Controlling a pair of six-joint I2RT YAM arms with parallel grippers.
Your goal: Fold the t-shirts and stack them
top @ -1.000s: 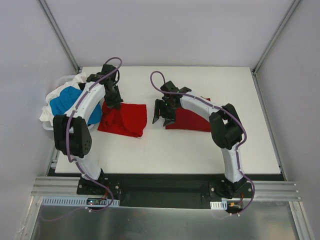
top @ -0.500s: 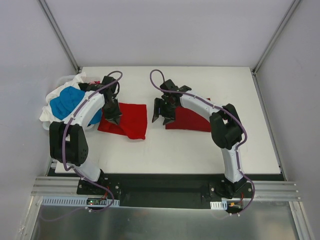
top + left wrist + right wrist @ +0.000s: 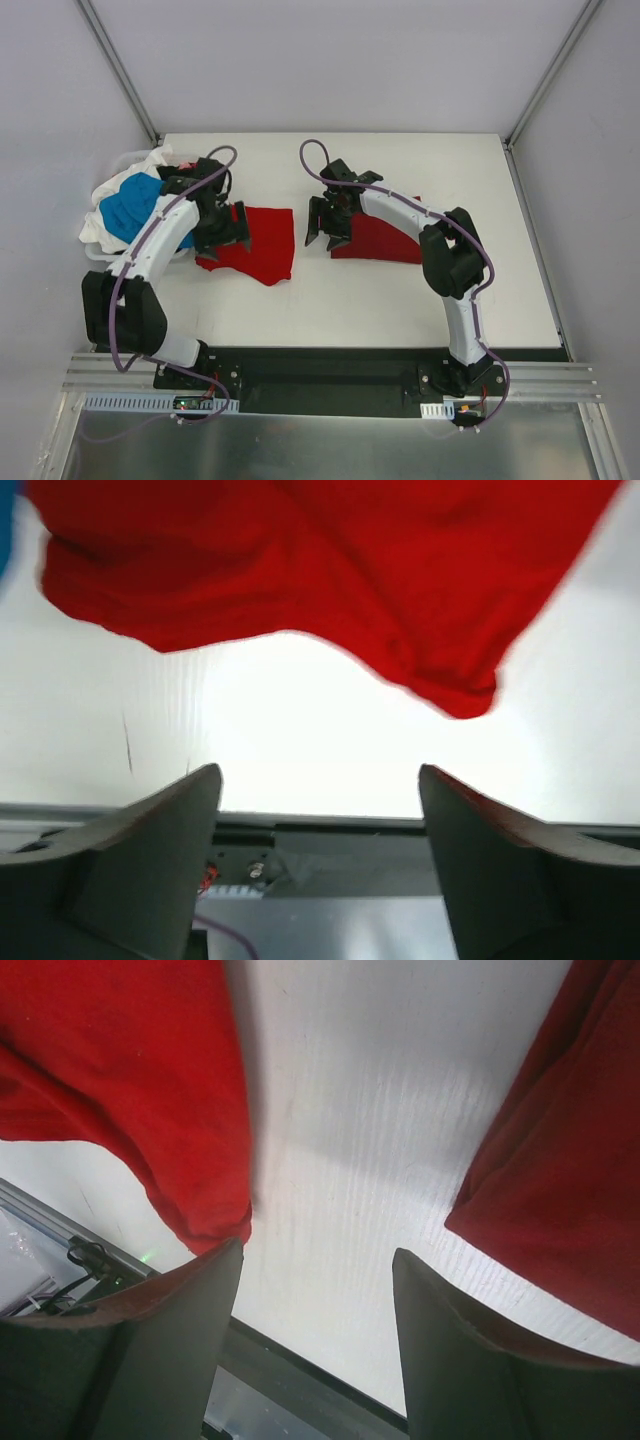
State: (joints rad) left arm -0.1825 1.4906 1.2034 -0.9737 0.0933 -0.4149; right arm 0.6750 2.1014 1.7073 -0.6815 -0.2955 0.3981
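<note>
Left claw [image 3: 226, 228]: we see it spread wide in its wrist view [image 3: 318, 775]. Nothing is between the fingers [image 3: 150, 860]; bare tabletop [image 3: 400, 300] and the dark rail along its near edge show in the gap.

Left red t-shirt [image 3: 262, 240]: it lies flat on the tabletop, ahead of the left claw's fingertips in the wrist view [image 3: 300, 560], with a rumpled, wavy near edge. From above, the claw sits over the shirt's left edge. We cannot tell whether it touches the cloth.

Right claw [image 3: 325, 222]: it is also spread and holds nothing [image 3: 318, 1255]. It hangs over the bare strip of tabletop between the two red shirts.

Right red t-shirt [image 3: 385, 240]: this is a flat folded piece just beside the right claw, on the side away from the other arm. In the wrist view its corner [image 3: 560, 1160] lies beyond the right finger, while the left red t-shirt [image 3: 130, 1090] lies beyond the left finger.

Blue t-shirt [image 3: 128, 208] and white t-shirt [image 3: 100, 232]: we see them heaped together behind the left claw, at the tabletop's left edge, close to the left arm.
</note>
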